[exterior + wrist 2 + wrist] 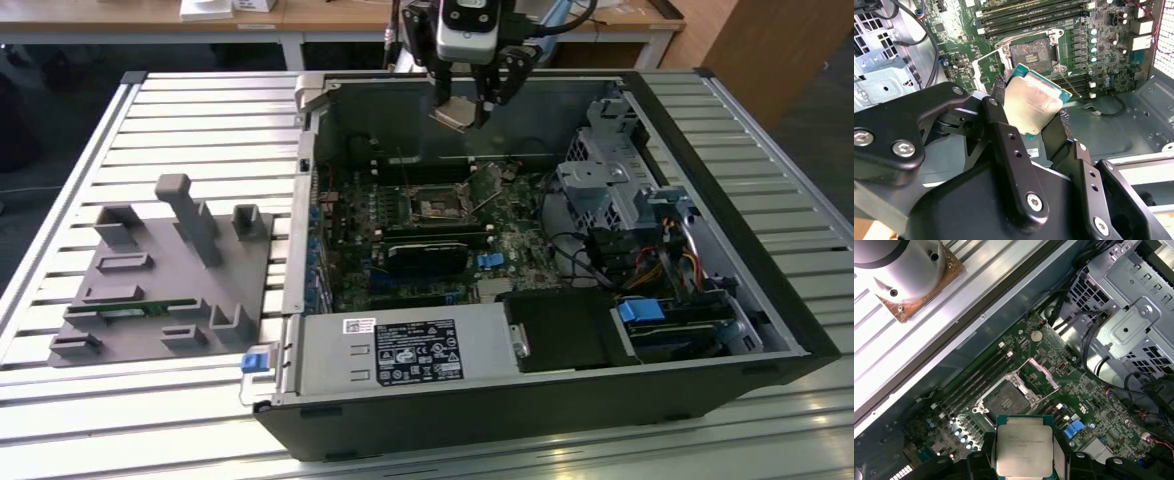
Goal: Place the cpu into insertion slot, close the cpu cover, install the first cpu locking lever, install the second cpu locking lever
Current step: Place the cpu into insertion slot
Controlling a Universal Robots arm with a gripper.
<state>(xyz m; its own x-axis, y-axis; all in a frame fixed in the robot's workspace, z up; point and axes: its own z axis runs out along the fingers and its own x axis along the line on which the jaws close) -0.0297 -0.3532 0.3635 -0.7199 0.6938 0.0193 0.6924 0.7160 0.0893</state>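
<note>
**A:** Any idea which of the four steps?

**B:** Looks like the very first, the placing, with nothing seated. Working over a big open black metal computer case (pixel 467 425) lying flat on a ribbed aluminium table (pixel 200 110), with a green circuit board (pixel 527 225) across the case floor. Up above the case wall farthest from the exterior camera: a black two-fingered gripper (pixel 470 97).

**A:** Socket ready?

**B:** Seems so. On the board, a thin silvery square-framed cpu cover (pixel 1041 374), probably flipped up and open, though hard to call from this angle. Right beside that, the small dark square insertion slot with a silvery rim (pixel 1009 402), bare.

**A:** Holding anything?

**B:** Yep, pinching a small flat square cpu with a dull silver-beige metal top (pixel 1033 102) by two opposite edges. Well above the board, touching nothing but the fingers.

**A:** So what does the placing call for?

**B:** Best guess: keeping the chip level, squaring its corners with the socket, then a straight gentle drop. No sideways scrape across the pins.

**A:** And the pose?

**B:** Wrist aimed almost straight down but turned, so chip near level, not square with the socket. Off to the far side of the socket, not directly over.
</note>
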